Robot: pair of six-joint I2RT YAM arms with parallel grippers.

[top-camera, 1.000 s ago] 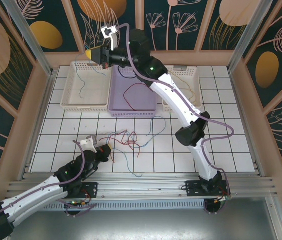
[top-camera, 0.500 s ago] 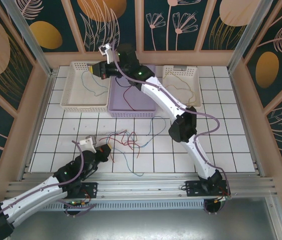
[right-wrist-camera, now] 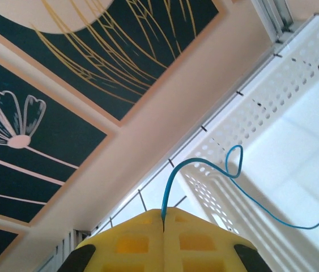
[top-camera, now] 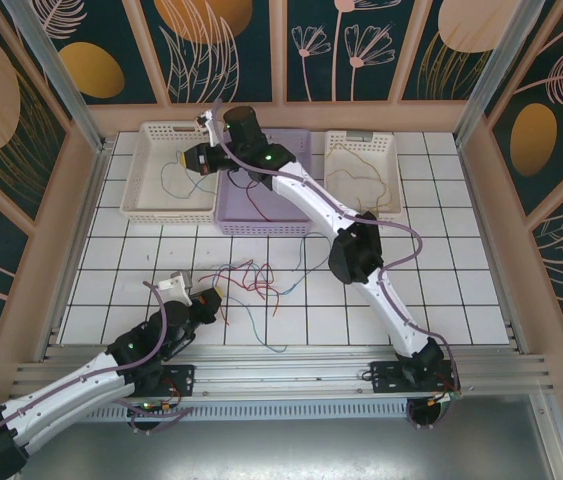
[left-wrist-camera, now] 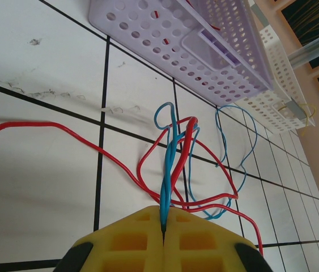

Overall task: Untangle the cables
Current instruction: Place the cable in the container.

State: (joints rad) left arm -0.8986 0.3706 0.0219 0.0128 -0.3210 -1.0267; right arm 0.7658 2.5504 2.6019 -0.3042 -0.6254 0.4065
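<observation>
The left claw [left-wrist-camera: 164, 222] is clenched tight on a blue cable [left-wrist-camera: 167, 170]. In the left wrist view, the cable comes out from between the yellow fingers [left-wrist-camera: 131, 241] and runs toward 12 o'clock. It is twisted together with a red cable [left-wrist-camera: 188, 139]. Both join a messy heap of cables [top-camera: 253, 278] on the white tiled table [top-camera: 441, 290]. From above, the heap lies at about 2 o'clock from the left claw, just beside it.

The right claw [right-wrist-camera: 164, 218] is clenched too, pinching a second blue cable [right-wrist-camera: 166, 192]. That cable goes up toward 12 o'clock and makes a little loop at 1 o'clock. Then it drops away toward 3 o'clock into the white basket [right-wrist-camera: 272, 90]. From above, the right claw hangs over the right side of that basket.

A loose red cable [top-camera: 253, 192] lies in the purple basket [top-camera: 266, 228] in the middle. A yellow-tan cable [top-camera: 361, 165] lies in the third basket [top-camera: 395, 170], at 3 o'clock from the purple one.
</observation>
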